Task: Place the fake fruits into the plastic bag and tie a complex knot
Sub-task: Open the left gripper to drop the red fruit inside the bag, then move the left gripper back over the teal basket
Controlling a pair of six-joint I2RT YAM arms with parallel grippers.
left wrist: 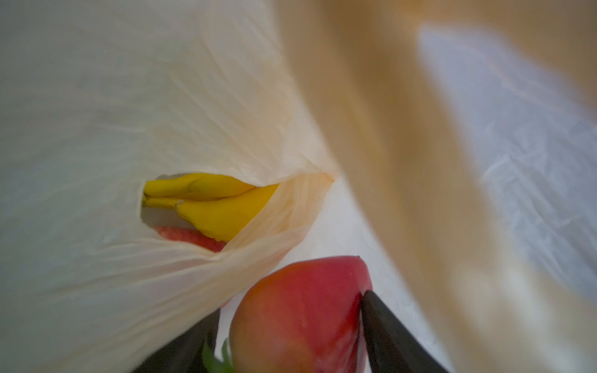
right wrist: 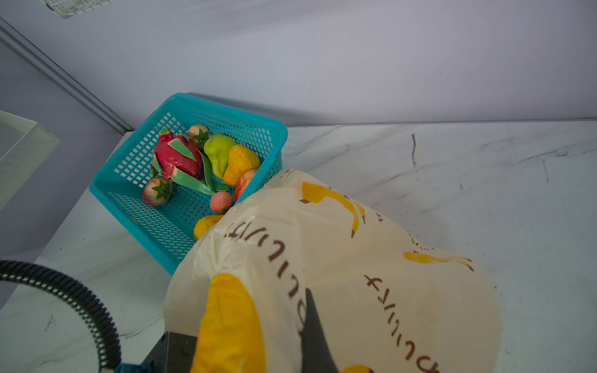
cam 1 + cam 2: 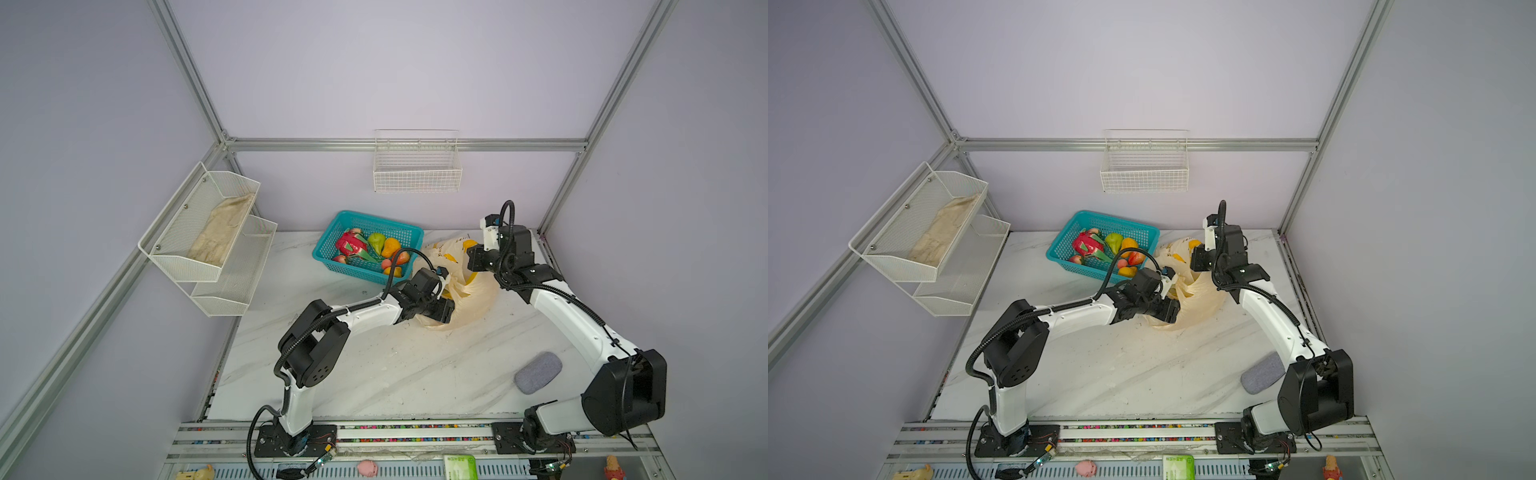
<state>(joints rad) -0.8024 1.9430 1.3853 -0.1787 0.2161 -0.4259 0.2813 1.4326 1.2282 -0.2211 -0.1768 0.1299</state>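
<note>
The plastic bag (image 3: 469,307) (image 3: 1200,307) lies on the marble table, its mouth lifted. My right gripper (image 3: 473,257) (image 2: 305,310) is shut on the bag's rim and holds it up. My left gripper (image 3: 446,309) (image 1: 290,303) reaches inside the bag. Its jaws stand open around a red-and-yellow fruit (image 1: 300,316), with a gap at one finger. Deeper in the bag lie the yellow banana bunch (image 1: 213,206) and a red piece (image 1: 190,237). The dragon fruit (image 2: 179,158), green pear (image 2: 218,151), orange pear (image 2: 240,163) and other small fake fruits sit in the teal basket (image 3: 361,220). No knot shows.
The teal basket stands at the back of the table, touching the bag. A grey oblong pad (image 3: 538,372) lies near my right arm. A white wire shelf with a beige cloth (image 3: 220,232) hangs on the left wall, and a wire basket (image 3: 417,166) on the back wall.
</note>
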